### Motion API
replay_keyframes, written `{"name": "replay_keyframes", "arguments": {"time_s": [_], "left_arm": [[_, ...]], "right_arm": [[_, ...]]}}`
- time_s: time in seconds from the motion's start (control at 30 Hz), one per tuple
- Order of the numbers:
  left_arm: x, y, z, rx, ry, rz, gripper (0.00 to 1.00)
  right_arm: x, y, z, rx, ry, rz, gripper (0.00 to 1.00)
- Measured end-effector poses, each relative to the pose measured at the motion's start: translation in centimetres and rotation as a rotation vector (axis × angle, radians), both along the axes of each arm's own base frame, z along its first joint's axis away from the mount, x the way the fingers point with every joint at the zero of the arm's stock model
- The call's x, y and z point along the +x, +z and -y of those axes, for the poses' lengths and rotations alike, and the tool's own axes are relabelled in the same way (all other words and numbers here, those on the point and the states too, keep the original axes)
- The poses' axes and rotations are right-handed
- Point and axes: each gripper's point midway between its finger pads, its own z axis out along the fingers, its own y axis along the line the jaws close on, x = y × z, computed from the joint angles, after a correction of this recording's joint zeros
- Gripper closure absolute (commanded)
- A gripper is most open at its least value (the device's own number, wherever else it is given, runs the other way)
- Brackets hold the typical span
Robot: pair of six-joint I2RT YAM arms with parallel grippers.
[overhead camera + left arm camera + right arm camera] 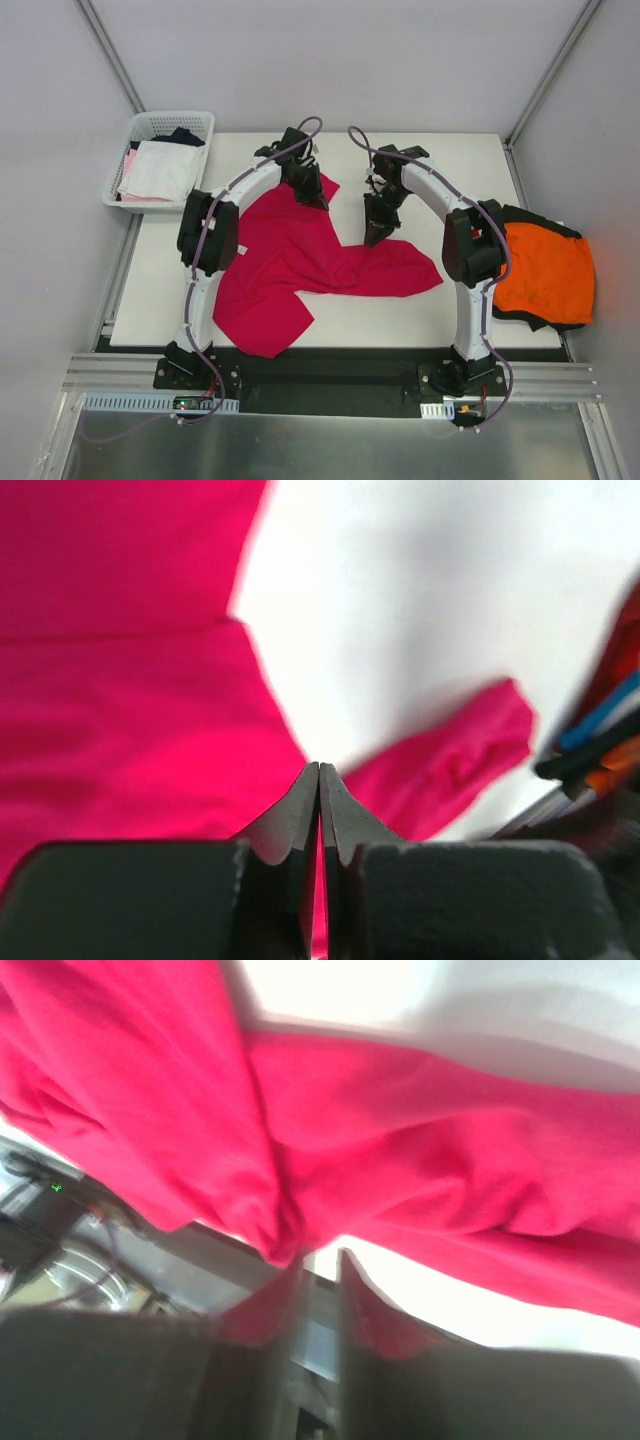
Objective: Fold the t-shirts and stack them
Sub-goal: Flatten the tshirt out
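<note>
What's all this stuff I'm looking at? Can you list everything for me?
table: one, white, under the shirts
crimson shirt: one, crimson-magenta, crumpled mid-table
orange shirt: one, bright orange, at the table's right edge
black shirt: one, black, under the orange shirt, only its edges showing
basket: one, white mesh, at the far left corner
white garment: one, white, on top in the basket
pink garment: one, pink, under the white garment
dark cloth: one, dark, at the basket's far end
rail: one, silver, near edge, carrying the arm bases
left gripper: one, black, shut and empty above the crimson shirt
right gripper: one, black, at the crimson shirt's bunched middle; grip unclear
</note>
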Motion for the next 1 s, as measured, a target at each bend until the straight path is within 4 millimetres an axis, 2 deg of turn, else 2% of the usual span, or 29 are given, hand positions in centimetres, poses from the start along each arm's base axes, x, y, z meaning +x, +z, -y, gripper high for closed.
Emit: {"name": "replay_keyframes", "arguments": {"time_s": [0.03, 0.1, 0.2, 0.27, 0.4, 0.5, 0.6, 0.8, 1.0], "left_arm": [[0.2, -1.7, -0.2, 0.015, 0.004, -0.028, 1.00], [0.3, -4.5, -0.8, 0.047, 0.012, -0.082, 1.00], [1.0, -6.7, -1.7, 0.074, 0.030, -0.115, 1.00], [1.9, -6.7, -2.0, 0.070, 0.037, -0.104, 1.00], [4.4, -5.3, -3.1, 0.047, 0.070, -0.050, 1.00], [5.5, -4.9, -4.5, 0.044, 0.095, -0.032, 1.00], [6.4, -5.4, -6.2, 0.056, 0.130, -0.036, 1.00], [7.2, -7.4, -8.7, 0.074, 0.174, -0.067, 1.00], [7.0, -7.4, -8.4, 0.060, 0.163, -0.073, 1.00]], "right_arm": [[0.0, 0.0, -0.1, 0.005, 0.002, -0.002, 0.99], [-0.2, 0.1, -0.2, 0.014, 0.005, -0.006, 0.99], [-0.9, -0.2, -0.1, 0.019, 0.005, -0.030, 0.99], [-1.8, -0.6, 0.2, 0.015, 0.004, -0.056, 0.99], [-2.9, -1.3, 0.5, 0.006, 0.003, -0.095, 0.99], [-3.2, -1.4, 0.6, 0.005, 0.002, -0.105, 0.99], [-3.4, -1.3, 0.6, 0.008, 0.002, -0.105, 0.99], [-3.7, -1.4, 0.7, 0.013, 0.000, -0.106, 0.99], [-3.8, -1.6, 0.7, 0.013, -0.003, -0.111, 0.99]]}}
